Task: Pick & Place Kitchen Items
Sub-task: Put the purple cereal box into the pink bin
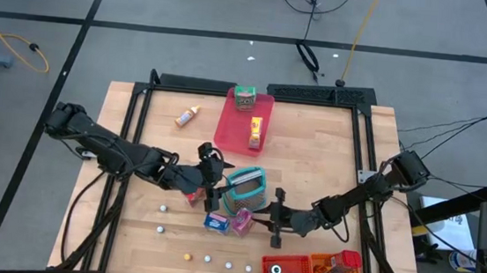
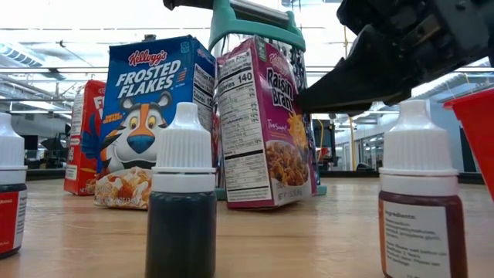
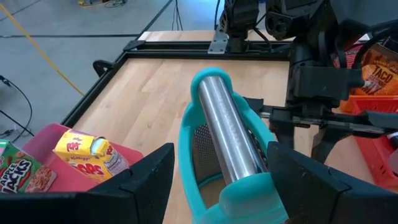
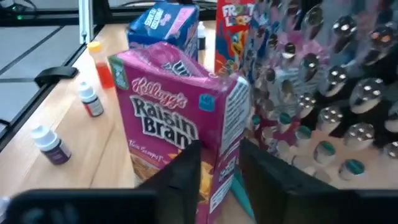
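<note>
Tabletop: open left fingers astride grater

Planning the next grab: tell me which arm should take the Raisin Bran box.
Right. The right gripper already faces the Raisin Bran box, fingers nearly shut beside it. The left gripper is straddling the teal grater.

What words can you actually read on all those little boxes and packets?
"Kellogg's FROSTED FLAKES": blue box.
"Kellogg's Raisin Bran": pink box.
"140": that box's nutrition panel; the rest is too small.
"FROOT LOOPS", partly cut off: red box.
"TACO": orange packet.
"Ingredients": dropper bottle; the lines below it are blurred.
</note>
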`<move>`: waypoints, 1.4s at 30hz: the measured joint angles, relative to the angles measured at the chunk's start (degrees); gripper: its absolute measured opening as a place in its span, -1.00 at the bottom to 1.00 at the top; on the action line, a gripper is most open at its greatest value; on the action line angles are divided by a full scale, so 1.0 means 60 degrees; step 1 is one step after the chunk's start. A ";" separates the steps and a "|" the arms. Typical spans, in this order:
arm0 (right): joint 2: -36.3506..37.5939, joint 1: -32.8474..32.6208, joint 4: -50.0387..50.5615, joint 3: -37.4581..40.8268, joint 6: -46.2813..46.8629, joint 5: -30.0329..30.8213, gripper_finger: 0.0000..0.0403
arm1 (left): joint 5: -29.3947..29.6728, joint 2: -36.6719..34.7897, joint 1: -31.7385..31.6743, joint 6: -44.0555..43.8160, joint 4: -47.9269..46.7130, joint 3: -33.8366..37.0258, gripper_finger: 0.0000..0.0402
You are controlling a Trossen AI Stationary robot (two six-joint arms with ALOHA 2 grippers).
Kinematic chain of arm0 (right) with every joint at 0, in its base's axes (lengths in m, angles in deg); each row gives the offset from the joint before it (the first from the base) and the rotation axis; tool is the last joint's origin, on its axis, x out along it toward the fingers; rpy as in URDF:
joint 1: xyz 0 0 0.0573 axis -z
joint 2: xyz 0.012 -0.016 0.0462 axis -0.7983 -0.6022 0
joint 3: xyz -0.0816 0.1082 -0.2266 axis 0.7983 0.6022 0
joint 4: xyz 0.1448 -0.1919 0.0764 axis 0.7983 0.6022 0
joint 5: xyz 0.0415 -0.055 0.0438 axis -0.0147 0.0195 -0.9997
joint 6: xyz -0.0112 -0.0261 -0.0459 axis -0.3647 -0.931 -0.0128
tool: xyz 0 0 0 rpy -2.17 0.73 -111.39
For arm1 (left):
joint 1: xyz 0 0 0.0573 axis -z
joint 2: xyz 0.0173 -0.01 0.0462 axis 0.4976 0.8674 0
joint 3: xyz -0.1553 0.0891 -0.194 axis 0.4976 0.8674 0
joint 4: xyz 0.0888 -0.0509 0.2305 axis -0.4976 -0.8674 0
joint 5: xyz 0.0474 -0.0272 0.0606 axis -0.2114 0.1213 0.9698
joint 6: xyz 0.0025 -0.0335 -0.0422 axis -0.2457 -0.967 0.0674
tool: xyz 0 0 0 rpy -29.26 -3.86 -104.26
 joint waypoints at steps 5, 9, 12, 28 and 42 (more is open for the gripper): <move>0.0000 0.0000 0.0010 -0.0004 -0.0231 -0.0675 -0.95 | 0.0003 0.0000 0.0000 0.0004 0.0004 0.0004 0.28; 0.0000 -0.0022 0.0010 -0.0004 -0.0352 -0.0629 -0.99 | 0.0003 0.0004 0.0000 0.0004 0.0004 0.0007 0.28; 0.0000 -0.0022 0.0014 -0.0004 -0.0421 -0.0637 -0.99 | 0.0003 0.0004 -0.0004 0.0004 0.0004 0.0009 0.28; 0.0000 -0.0022 -0.0392 -0.0004 -0.0530 -0.1164 -0.48 | 0.0003 0.0007 -0.0004 0.0004 0.0002 0.0011 0.28; 0.0000 0.0202 -0.0900 -0.0004 -0.0527 -0.1149 -0.26 | 0.0005 0.0007 -0.0007 0.0015 0.0015 0.0015 0.28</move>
